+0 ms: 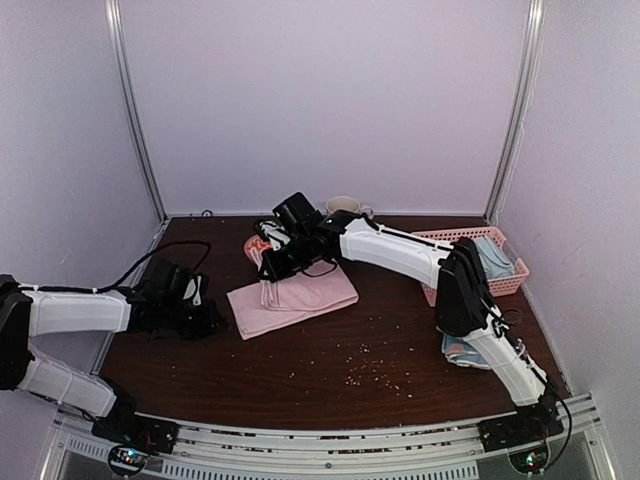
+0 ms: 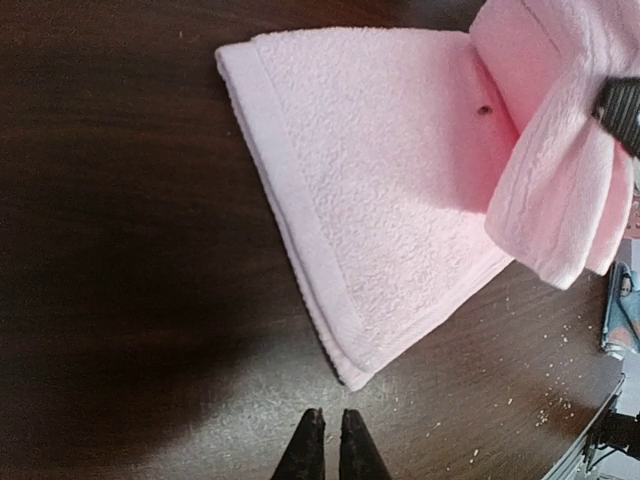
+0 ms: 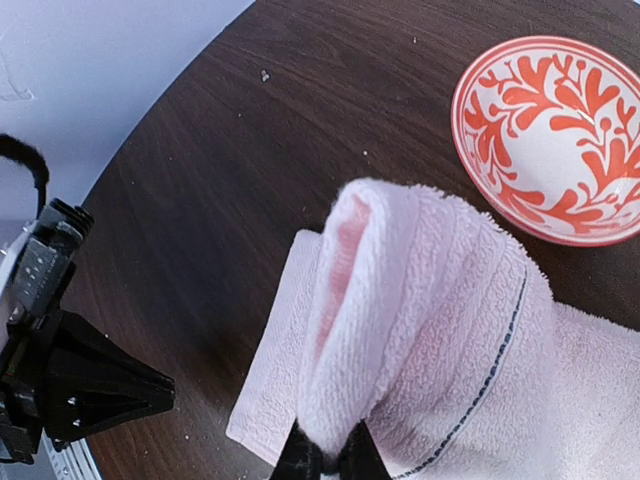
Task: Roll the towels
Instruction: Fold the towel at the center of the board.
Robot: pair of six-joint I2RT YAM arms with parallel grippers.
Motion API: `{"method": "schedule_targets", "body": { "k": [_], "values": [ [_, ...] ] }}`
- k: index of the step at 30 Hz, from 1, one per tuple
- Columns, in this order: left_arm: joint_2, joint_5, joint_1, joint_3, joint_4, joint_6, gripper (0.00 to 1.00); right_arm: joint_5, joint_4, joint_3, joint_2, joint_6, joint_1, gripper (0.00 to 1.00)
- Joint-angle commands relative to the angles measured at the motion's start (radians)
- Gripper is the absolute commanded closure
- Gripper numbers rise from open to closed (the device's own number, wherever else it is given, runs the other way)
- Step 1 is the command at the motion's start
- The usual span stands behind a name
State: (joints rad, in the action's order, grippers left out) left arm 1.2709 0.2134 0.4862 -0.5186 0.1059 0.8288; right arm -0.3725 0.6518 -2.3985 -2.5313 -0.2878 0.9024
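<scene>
A pale pink towel [image 1: 305, 295] lies folded on the dark table, left of the middle. My right gripper [image 3: 325, 435] is shut on one fold of the pink towel [image 3: 420, 300] and holds that edge up off the flat part. In the top view the right gripper [image 1: 268, 270] is at the towel's far left end. The left wrist view shows the raised fold [image 2: 560, 180] hanging over the flat pink towel [image 2: 390, 170]. My left gripper [image 2: 326, 412] is just off the towel's near corner, jaws nearly together with nothing between them. A light blue towel [image 1: 462, 350] with pink patches lies under the right arm.
A red-and-white patterned bowl [image 3: 550, 130] sits just behind the pink towel. A mug [image 1: 345, 205] stands at the back. At the back right a pink lattice basket [image 1: 447, 236] holds a pale blue towel [image 1: 492, 258]. Crumbs dot the table's front middle.
</scene>
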Motion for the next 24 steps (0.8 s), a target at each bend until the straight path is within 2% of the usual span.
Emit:
{"method": "schedule_targets", "body": {
  "k": [1,8,15,24],
  "values": [
    [0.025,-0.002,-0.009,0.030,0.019,-0.001,0.93,-0.062,-0.053,-0.029,-0.082,-0.050,-0.003,1.00],
    [0.076,0.005,-0.010,0.058,-0.026,0.018,0.93,-0.183,-0.079,-0.035,-0.102,-0.052,0.019,1.00],
    [0.156,0.042,-0.011,0.076,-0.108,0.029,0.93,-0.207,-0.103,-0.045,-0.126,-0.065,0.048,1.00],
    [0.151,0.018,-0.013,0.099,-0.133,0.042,0.94,-0.224,-0.084,-0.031,-0.096,-0.066,0.071,1.00]
  ]
}}
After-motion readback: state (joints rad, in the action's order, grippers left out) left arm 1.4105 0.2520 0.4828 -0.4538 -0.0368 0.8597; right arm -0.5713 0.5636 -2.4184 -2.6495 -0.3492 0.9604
